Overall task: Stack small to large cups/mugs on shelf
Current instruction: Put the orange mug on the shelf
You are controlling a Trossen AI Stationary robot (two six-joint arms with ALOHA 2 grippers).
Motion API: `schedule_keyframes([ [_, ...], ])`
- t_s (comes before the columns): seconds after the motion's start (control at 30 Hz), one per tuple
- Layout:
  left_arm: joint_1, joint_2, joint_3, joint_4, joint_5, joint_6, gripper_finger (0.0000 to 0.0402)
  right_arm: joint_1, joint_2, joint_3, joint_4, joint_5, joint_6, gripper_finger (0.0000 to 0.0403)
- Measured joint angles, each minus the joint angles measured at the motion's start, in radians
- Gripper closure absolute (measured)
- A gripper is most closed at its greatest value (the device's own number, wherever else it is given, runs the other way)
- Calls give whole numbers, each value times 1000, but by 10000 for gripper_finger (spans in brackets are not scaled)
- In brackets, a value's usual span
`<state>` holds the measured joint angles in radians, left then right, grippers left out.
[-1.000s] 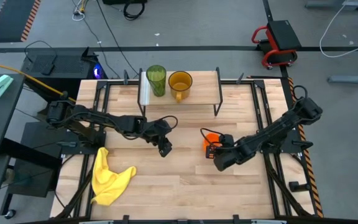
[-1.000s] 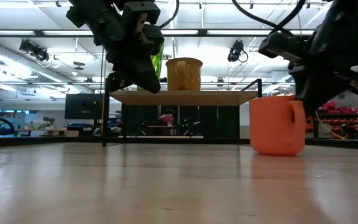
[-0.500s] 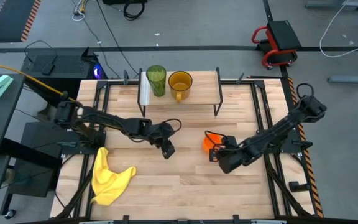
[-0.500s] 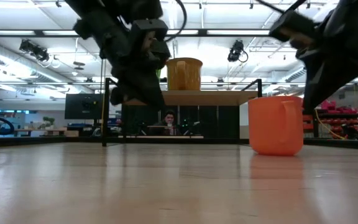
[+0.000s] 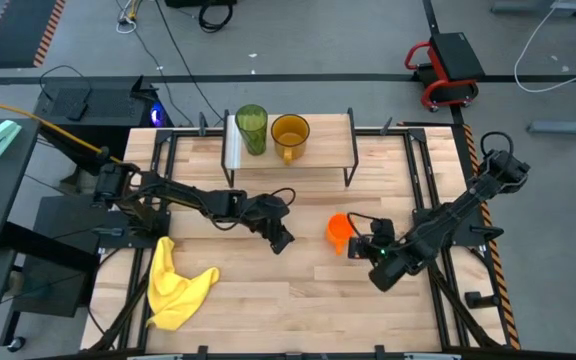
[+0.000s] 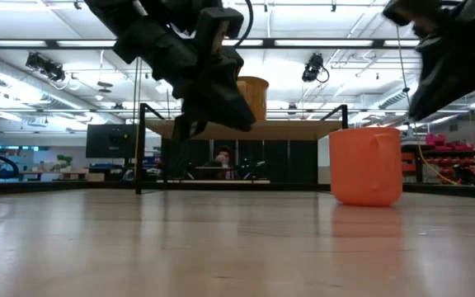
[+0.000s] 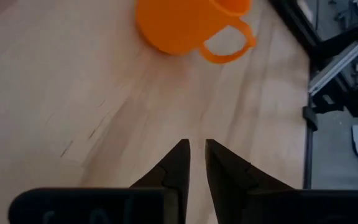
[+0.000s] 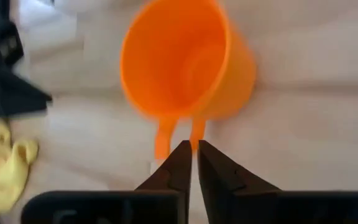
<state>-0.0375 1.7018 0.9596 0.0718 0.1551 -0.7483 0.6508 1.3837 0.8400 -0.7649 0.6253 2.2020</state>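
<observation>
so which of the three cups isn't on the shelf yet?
The orange mug: it stands on the table by the right gripper; the green tumbler and amber mug sit on the shelf.

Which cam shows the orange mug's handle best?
Left wrist view: the orange mug shows its whole handle loop, side-on. Right wrist view sees it end-on, near the right gripper. Low view shows it partly; high view barely.

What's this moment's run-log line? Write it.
orange mug upright on table | right end effector by mug | left end effector hovering
</observation>
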Motion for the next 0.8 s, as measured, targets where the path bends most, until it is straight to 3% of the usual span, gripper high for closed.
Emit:
schedule_keyframes([
  [0.37, 20, 1, 0, 33, 0, -9, 322, -132, -1, 0, -56, 29, -26, 320],
  [0.8, 5, 1, 0, 28, 0, -2, 320, -131, -56, 0, -88, 61, -63, 347],
])
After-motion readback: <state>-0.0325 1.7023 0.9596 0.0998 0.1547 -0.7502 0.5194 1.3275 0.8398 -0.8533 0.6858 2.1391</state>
